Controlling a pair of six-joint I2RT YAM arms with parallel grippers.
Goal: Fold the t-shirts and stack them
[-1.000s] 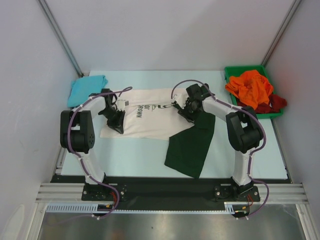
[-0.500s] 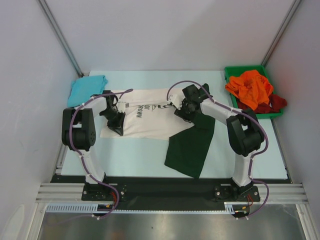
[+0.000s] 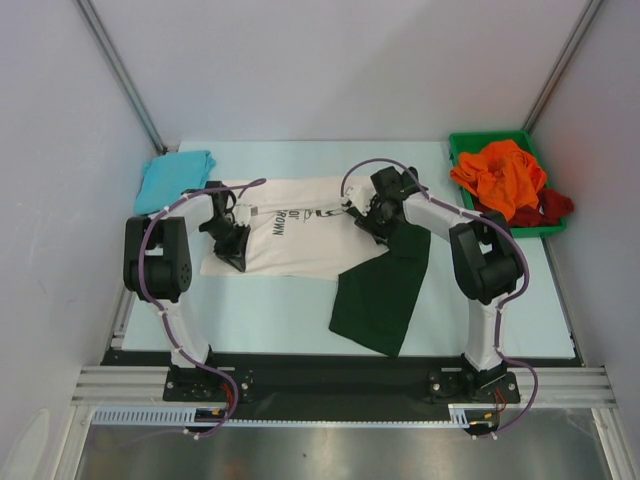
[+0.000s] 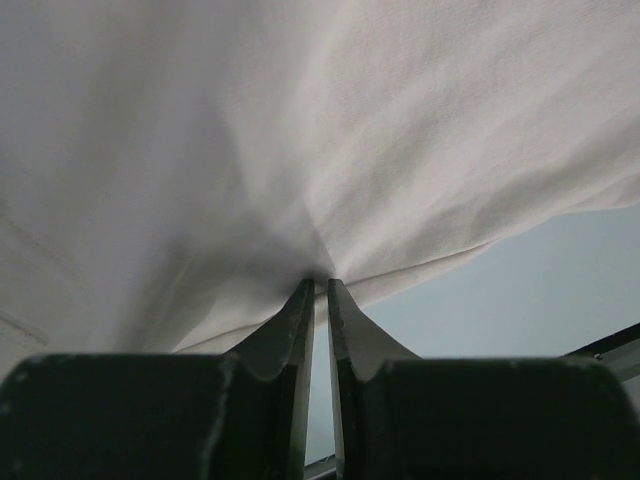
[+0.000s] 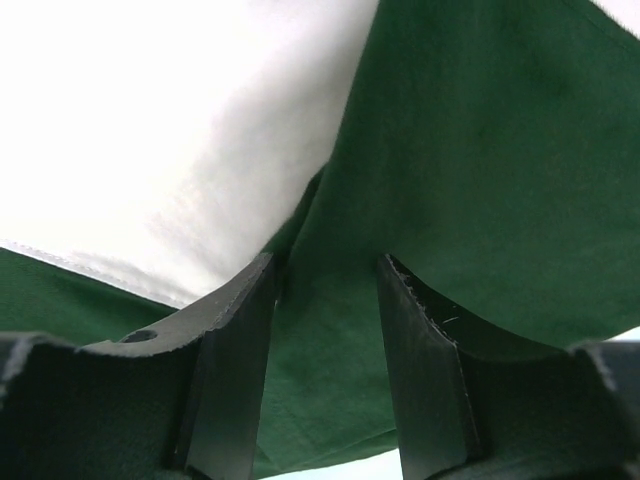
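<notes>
The cream t-shirt (image 3: 300, 235) with dark print lies flat mid-table, a dark green cloth (image 3: 380, 295) spread toward the near right. My left gripper (image 3: 236, 257) sits at the shirt's near left edge. In the left wrist view it (image 4: 320, 285) is shut on the cream hem (image 4: 300, 130). My right gripper (image 3: 362, 222) is at the shirt's right side, where cream meets green. In the right wrist view it (image 5: 325, 275) is open, with green cloth (image 5: 480, 150) between the jaws and cream cloth (image 5: 150, 120) to the left. A folded teal shirt (image 3: 175, 178) lies at the far left.
A green bin (image 3: 480, 140) at the far right holds a crumpled orange shirt (image 3: 500, 175) and a dark red one (image 3: 545, 208) that hangs over its right edge. Grey walls close in on both sides and at the back.
The right gripper shifted slightly left and came back. The left arm barely moved and the shirt lies the same.
</notes>
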